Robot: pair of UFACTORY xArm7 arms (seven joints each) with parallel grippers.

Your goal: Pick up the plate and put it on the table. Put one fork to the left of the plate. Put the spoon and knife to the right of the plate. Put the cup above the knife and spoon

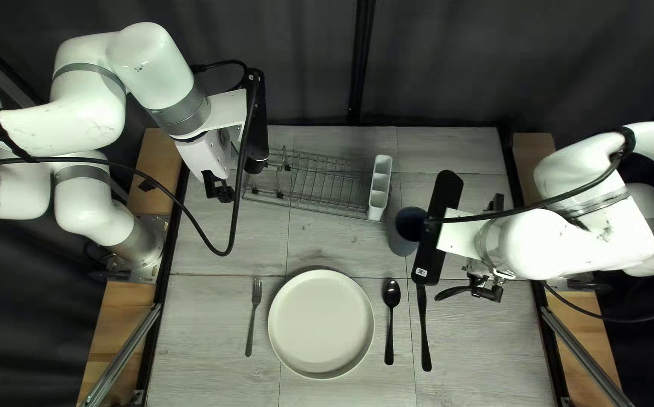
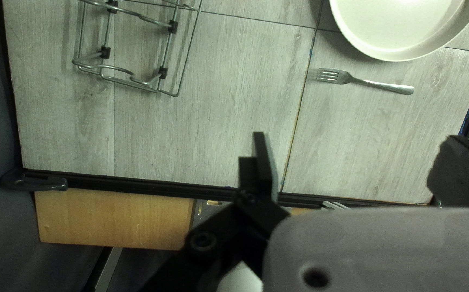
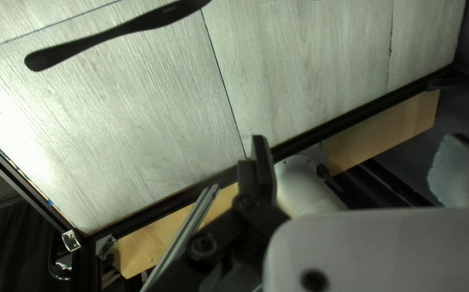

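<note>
A pale round plate (image 1: 321,324) lies in the near half of a grey wood-look table (image 1: 214,377). Table surface runs from its near rim toward the near edge, and broader stretches reach both side edges, past the fork (image 1: 256,303) at its left and the spoon (image 1: 392,292) and knife (image 1: 424,332) at its right. The cup (image 1: 401,243) stands beyond and right of the plate; a wire rack (image 1: 319,210) sits farther beyond the plate, a white caddy (image 1: 381,181) at its right end. The top left view hides the knife's far end under the right arm (image 1: 553,245); the left wrist view shows black clips (image 2: 162,72) on the rack. The left arm (image 1: 78,124) arches high, its gripper (image 1: 219,188) beyond and left of the plate, fingers wide apart; the right arm stretches inward, its gripper (image 1: 485,288) right of the plate, fingers also spread wide
</note>
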